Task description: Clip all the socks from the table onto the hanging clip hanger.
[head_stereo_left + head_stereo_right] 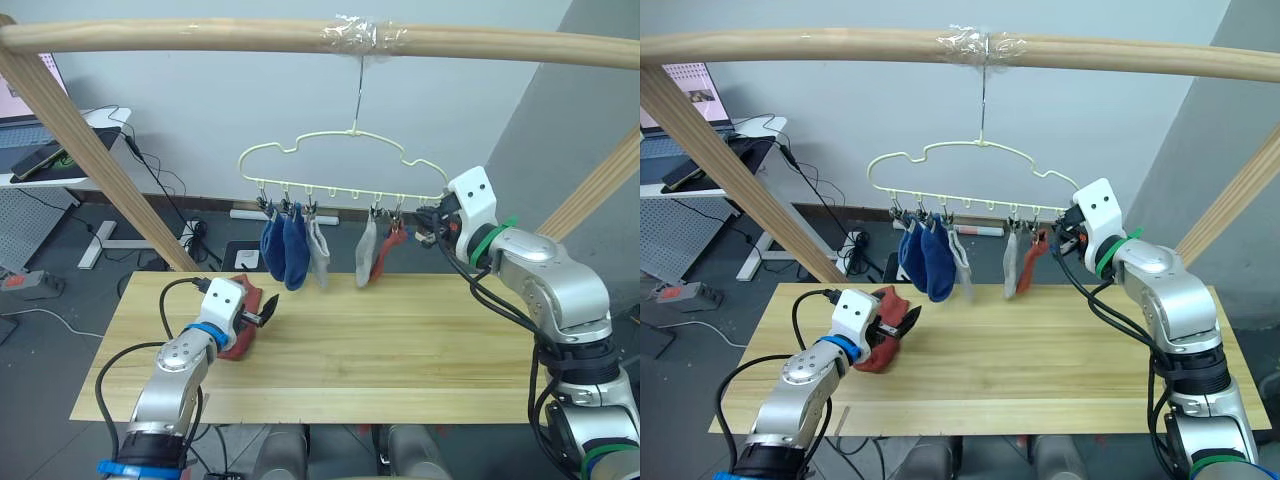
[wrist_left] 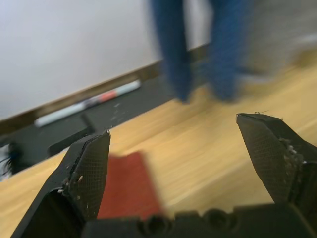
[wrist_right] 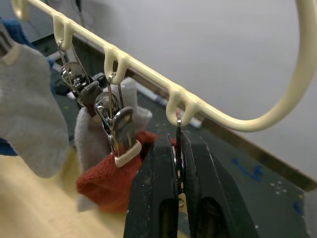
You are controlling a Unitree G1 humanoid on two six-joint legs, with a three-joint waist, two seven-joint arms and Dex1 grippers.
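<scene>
A desk with cables (image 1: 60, 150) is seen at far left on the grey floor. On the pale counter (image 1: 400, 350), a rust-red sock (image 1: 243, 322) lies beside the left tool (image 1: 262, 314), fingers apart. Five socks (image 1: 295, 250) hang from the clip hanger (image 1: 340, 165). The right tool (image 3: 178, 168) is clamped on the end clip (image 3: 179, 148).

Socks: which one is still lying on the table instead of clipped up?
The rust-red sock beside the left gripper, at the table's left end. The other five hang from the clip hanger.
</scene>
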